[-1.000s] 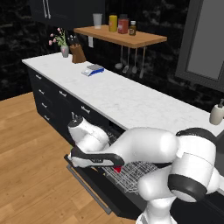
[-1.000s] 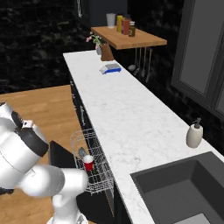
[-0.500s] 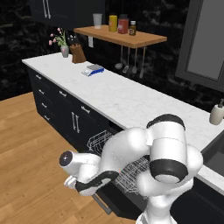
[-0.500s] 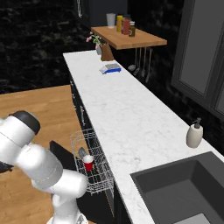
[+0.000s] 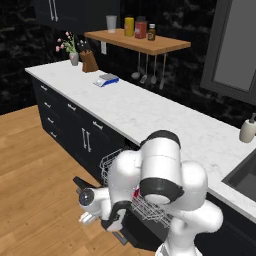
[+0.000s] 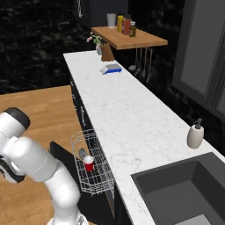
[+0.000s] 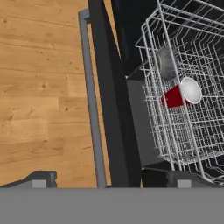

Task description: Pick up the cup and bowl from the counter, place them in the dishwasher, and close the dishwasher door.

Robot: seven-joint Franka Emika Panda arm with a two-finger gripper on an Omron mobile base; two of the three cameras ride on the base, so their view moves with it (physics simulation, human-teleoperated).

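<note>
The cup (image 7: pixel 176 95) stands upright in the white wire rack (image 7: pixel 192 87), at right of centre in the hand view, white mouth turned upward. The bowl (image 7: pixel 165 62) sits just above it in the same rack, tilted against the wires. In the right base view both show in the pulled-out rack at lower centre, cup (image 6: pixel 88 163) below bowl (image 6: pixel 83 153). So the loading looks done. The tabletop (image 6: pixel 123 110) carries neither of them now.

What remains, by my reading, is the dishwasher door (image 7: pixel 111 105). It hangs open, a dark panel running down the middle of the hand view, its long silver handle (image 7: pixel 92 113) along its left edge and the wood floor (image 7: pixel 39 87) beyond that.

The end effector (image 7: pixel 109 183) is at the bottom of the hand view with its fingers spread wide on either side of the door's edge, pinching nothing.

Room to work: the floor on the left side of the frame is open. On the right, the rack juts out past the dishwasher (image 5: pixel 150 227) opening and over the door, so it probably has to slide back in before the door can swing up.
</note>
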